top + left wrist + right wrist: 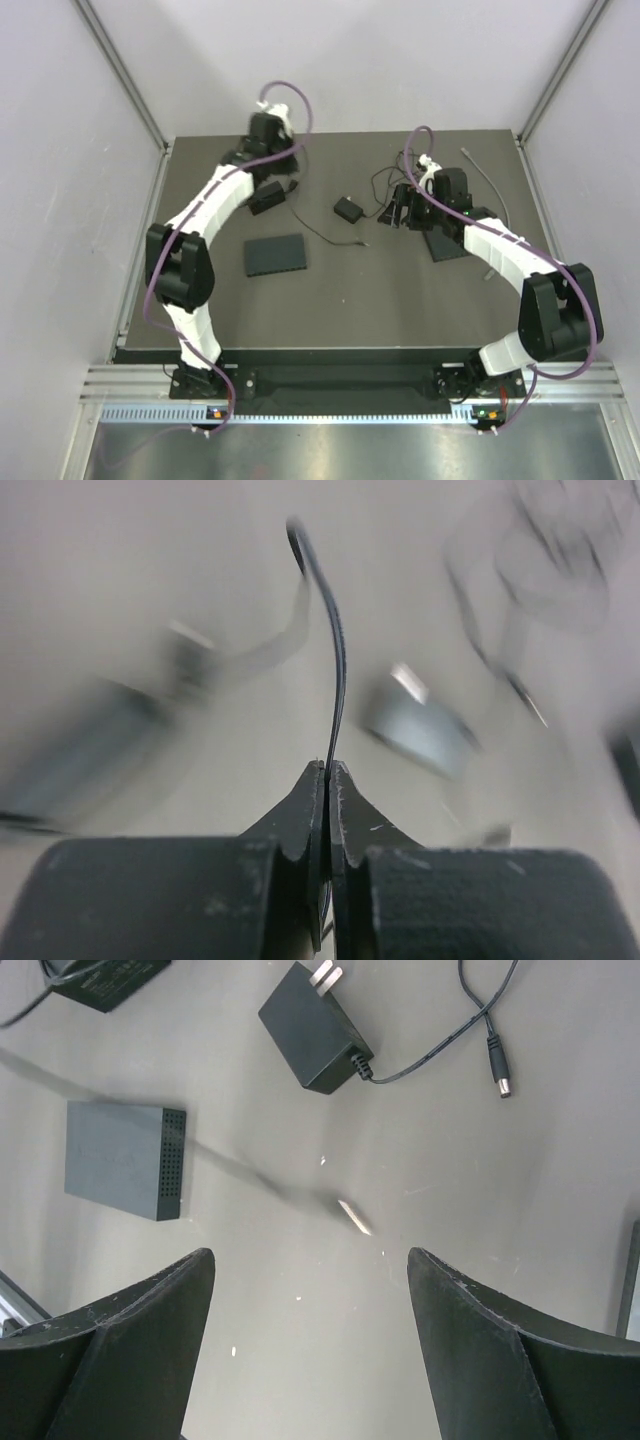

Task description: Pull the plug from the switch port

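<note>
Left arm reaches to the far left of the dark grey tabletop (400, 300). In the left wrist view the left gripper (328, 770) has its fingers clenched flat on a thin dark cable (339, 660), which rises from the tips and curls over at the top. Everything behind it is smeared.

Beside the left arm lies a black rectangular power brick (267, 197). Nearer the bases sits the flat dark grey rectangular switch box (276, 254), flat on the table, with a vented grille on one short end. Any print on the casings is too small to read.

A blurred grey streak (250, 1175) runs across the switch box's far corner and ends in a pale tip on the bare table right of it. This is possibly the plug end of the held cable, but the blur stops me saying, nor can I tell whether anything sits in a port.

Centre: black wall adapter with two metal prongs (315, 1025), its thin lead looping to a barrel connector (497, 1065) lying loose.

The right gripper (310, 1260) hovers above bare table, fingers spread wide and grasping nothing.

Under the right arm lies a dark flat panel (447, 245), and far right a pale thin wire (490, 185)
</note>
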`<state>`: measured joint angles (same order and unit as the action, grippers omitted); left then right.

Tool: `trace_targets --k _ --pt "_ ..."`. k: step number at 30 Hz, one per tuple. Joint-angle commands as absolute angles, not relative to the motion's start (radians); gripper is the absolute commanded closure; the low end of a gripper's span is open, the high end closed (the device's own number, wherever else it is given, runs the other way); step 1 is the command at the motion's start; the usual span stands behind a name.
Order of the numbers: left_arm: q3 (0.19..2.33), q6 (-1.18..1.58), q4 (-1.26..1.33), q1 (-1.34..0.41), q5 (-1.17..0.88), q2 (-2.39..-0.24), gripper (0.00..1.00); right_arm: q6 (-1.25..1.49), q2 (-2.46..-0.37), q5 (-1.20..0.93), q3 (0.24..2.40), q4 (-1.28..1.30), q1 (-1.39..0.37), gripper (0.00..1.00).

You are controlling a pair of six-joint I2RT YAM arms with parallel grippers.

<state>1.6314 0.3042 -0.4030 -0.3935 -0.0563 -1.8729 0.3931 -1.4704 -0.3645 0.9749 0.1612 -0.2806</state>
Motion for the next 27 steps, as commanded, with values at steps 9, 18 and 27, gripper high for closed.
trace_targets --k 9,18,27 --pt "1.767 0.121 -0.192 -0.181 0.152 -1.977 1.00 0.388 -1.453 -0.391 0.968 0.103 -0.278 0.22" --pt "1.867 0.092 -0.319 -0.121 0.327 -2.114 1.00 0.390 -1.462 -0.391 0.973 0.097 -0.278 0.22" --pt "1.855 0.302 -0.508 -0.052 0.128 -2.167 0.90 0.396 -1.445 -0.385 0.983 0.121 -0.276 0.21"
